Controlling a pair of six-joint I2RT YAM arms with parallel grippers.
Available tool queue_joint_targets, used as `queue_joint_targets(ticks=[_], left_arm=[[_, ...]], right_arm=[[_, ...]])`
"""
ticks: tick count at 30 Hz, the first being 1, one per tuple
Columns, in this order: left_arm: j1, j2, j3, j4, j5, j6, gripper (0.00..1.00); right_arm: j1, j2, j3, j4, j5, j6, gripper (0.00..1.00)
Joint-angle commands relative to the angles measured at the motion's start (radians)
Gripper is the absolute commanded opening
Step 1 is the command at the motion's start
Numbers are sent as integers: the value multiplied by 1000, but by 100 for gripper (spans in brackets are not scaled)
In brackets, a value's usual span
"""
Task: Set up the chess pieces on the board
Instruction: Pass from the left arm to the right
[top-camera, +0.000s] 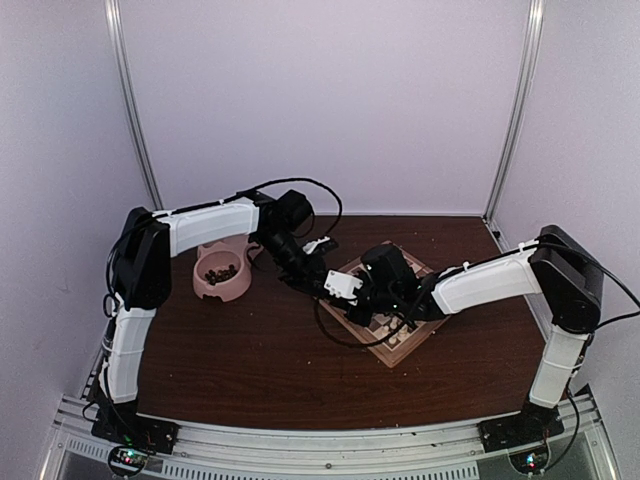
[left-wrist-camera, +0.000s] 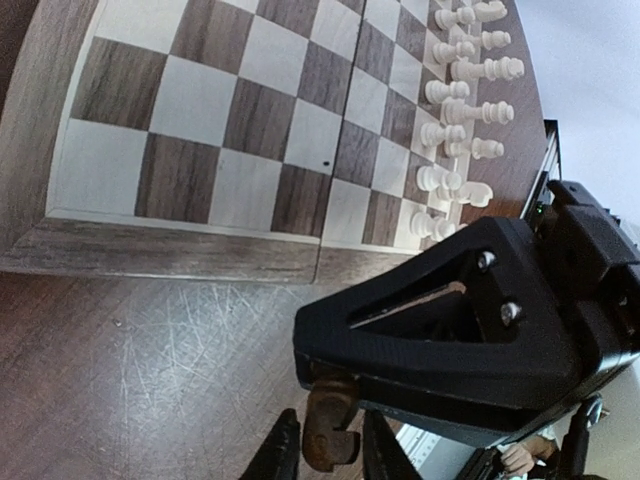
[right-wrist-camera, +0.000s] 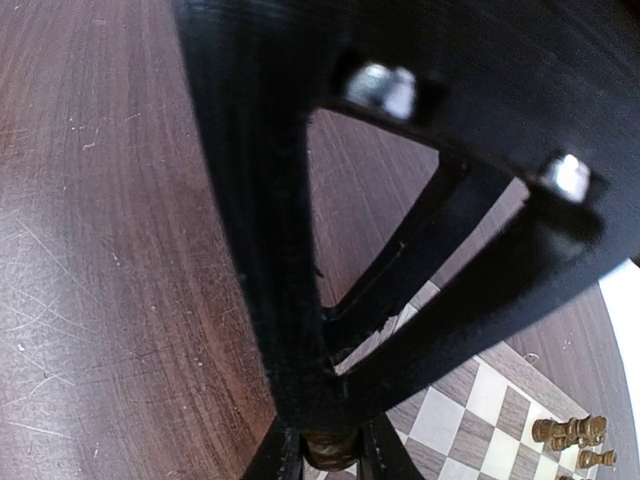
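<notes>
Just off one border of the board (left-wrist-camera: 200, 150), above the bare tabletop (left-wrist-camera: 120, 380), the left end effector (left-wrist-camera: 330, 445) and the right end effector (right-wrist-camera: 330, 445) meet on one dark brown chess piece (left-wrist-camera: 328, 415). Each is clamped on it from its own side. Cream chessmen (left-wrist-camera: 462, 100) stand in two rows along the board's front right side, and a few dark chessmen (right-wrist-camera: 570, 431) stand at another edge. Further dark pieces (top-camera: 222, 270) lie in the pink double bowl (top-camera: 205, 288).

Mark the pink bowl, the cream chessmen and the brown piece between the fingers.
pink bowl (top-camera: 222, 292), top view, front wall.
cream chessmen (left-wrist-camera: 475, 112), left wrist view, middle piece.
brown piece (left-wrist-camera: 328, 435), left wrist view, body.
</notes>
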Motion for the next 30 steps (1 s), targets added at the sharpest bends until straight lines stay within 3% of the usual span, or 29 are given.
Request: queue_joint_targets(ticks=[1,7,11,17,22,26,30], left_arm=[[-6,-60,-19,42,-9,10,28],[-6,-129,-94,184,-62,-30,42],[-4,-226,-241,385,-128,-67,55],[-2,-372,-392,538,-245,-57,66],[-3,-531,-594,764,-288,-32,66],[-5,-658,-803,1051,-273,6,64],[-10,-691,-866,1149,-211,67,59]], right_arm=[[7,6,7,33,-10,26,8],[4,2,-16,65,-10,45,3],[-12,-12,-33,94,-53,81,1],[-60,-37,-55,132,-154,153,0],[-106,-76,-79,191,-278,253,0],[-122,-93,-82,209,-353,308,0],[-129,-103,-75,222,-415,348,0]])
